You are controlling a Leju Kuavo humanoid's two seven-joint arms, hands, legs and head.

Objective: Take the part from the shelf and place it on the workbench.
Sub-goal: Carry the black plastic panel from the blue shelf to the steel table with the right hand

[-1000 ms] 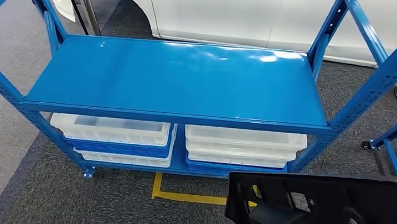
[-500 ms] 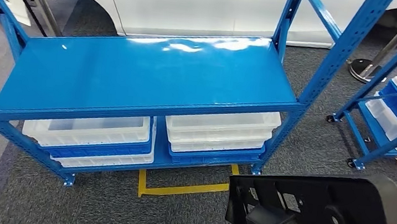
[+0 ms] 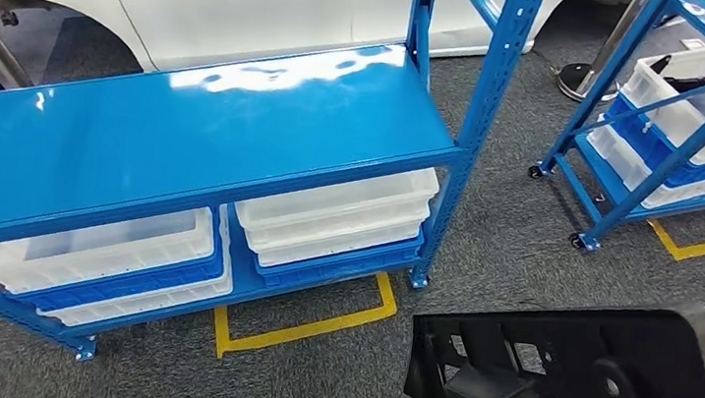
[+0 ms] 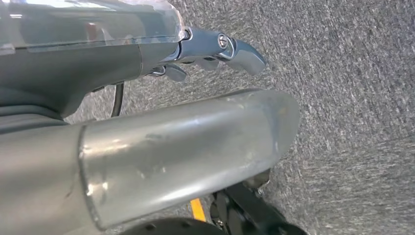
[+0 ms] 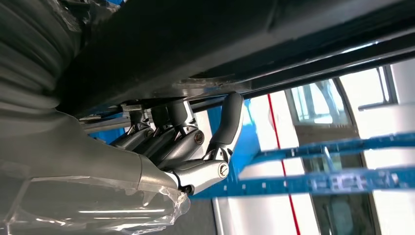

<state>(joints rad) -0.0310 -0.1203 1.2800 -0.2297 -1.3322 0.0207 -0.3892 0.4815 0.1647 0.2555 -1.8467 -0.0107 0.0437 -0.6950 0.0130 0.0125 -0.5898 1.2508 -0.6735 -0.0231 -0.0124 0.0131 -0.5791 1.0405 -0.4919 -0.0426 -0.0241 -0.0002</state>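
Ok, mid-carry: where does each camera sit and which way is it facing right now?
Head view: high on the body, looking forward and down at the blue shelf and the black part.
Left wrist view: behind the left hand, facing grey carpet.
Right wrist view: behind the right hand, whose fingers press against the part's underside; a blue rack behind.
Shared: head and right wrist views both show the part.

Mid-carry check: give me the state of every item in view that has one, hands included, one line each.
Black plastic moulded part: off the shelf, carried low in front of the robot, over the carpet.
Right hand: fingers curled up against the part's underside, holding it.
Left hand: hanging over the carpet, nothing in it, fingers bent inward.
Blue metal shelf rack: top board bare.
White plastic bins: stacked on the lower level.
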